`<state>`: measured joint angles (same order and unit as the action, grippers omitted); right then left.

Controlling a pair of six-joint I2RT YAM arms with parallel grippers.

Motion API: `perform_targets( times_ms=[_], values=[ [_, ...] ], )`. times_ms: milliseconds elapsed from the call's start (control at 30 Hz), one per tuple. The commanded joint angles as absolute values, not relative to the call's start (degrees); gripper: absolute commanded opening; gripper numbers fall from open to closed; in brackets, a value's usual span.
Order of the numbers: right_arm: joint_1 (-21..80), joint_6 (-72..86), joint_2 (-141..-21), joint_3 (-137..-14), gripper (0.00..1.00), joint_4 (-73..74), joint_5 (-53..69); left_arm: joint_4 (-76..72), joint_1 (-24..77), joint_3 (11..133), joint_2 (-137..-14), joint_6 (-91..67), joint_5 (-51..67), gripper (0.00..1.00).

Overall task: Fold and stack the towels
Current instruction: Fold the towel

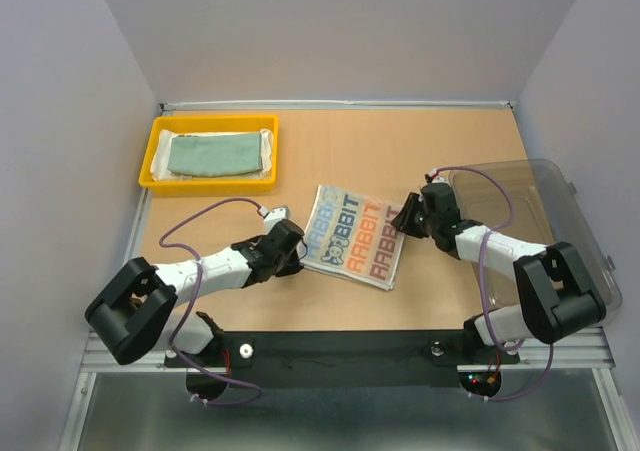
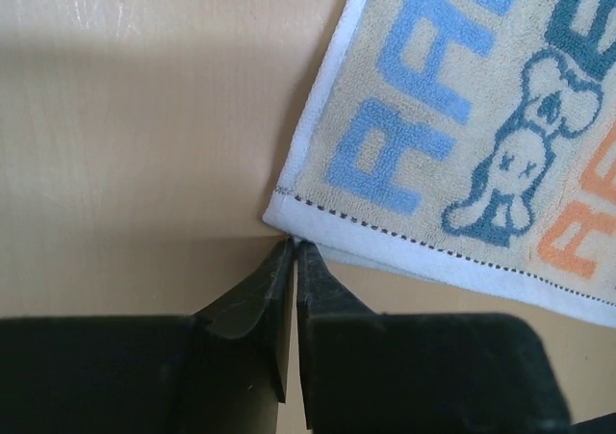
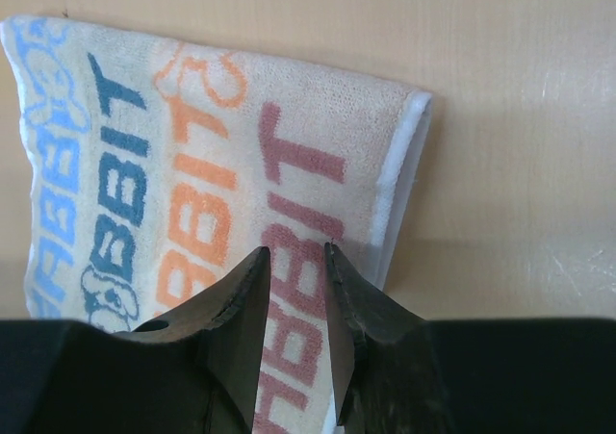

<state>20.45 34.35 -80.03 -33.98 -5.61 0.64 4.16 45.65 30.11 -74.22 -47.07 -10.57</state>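
Observation:
A letter-print towel lies folded flat in the middle of the table. It fills the upper right of the left wrist view and the left of the right wrist view. My left gripper is shut, and its tips touch the towel's near left corner with no cloth visible between the jaws. My right gripper hovers over the towel's right edge, its jaws a little apart and empty. A pale teal-green towel lies folded on a white towel.
The yellow tray holding the two folded towels sits at the back left. A clear plastic bin stands at the right edge, just behind my right arm. Bare wooden tabletop surrounds the printed towel.

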Motion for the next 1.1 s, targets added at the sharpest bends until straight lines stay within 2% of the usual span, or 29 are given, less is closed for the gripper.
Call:
perform_targets(
  times_ms=[0,433,733,933,1067],
  values=[
    [19.2,35.1,-80.4,-33.8,0.34,-9.1,1.4,9.8,46.0,30.5,-77.4,-47.4,-10.9,0.14],
    [17.2,37.3,-74.3,-28.9,0.35,-8.7,-9.0,11.9,46.0,33.0,-80.9,-48.1,-11.4,0.12],
    [16.4,36.9,-79.0,-30.0,0.34,-10.7,-4.9,12.5,46.0,33.8,-82.2,-48.3,-11.6,0.11],
    [16.2,36.6,-80.7,-30.1,0.28,-11.4,-3.6,12.7,46.0,33.9,-82.0,-48.5,-11.5,0.10],
    [15.8,35.7,-80.3,-30.0,0.12,-11.6,-3.6,12.8,46.0,34.0,-82.2,-48.4,-11.5,0.10]
  ],
)
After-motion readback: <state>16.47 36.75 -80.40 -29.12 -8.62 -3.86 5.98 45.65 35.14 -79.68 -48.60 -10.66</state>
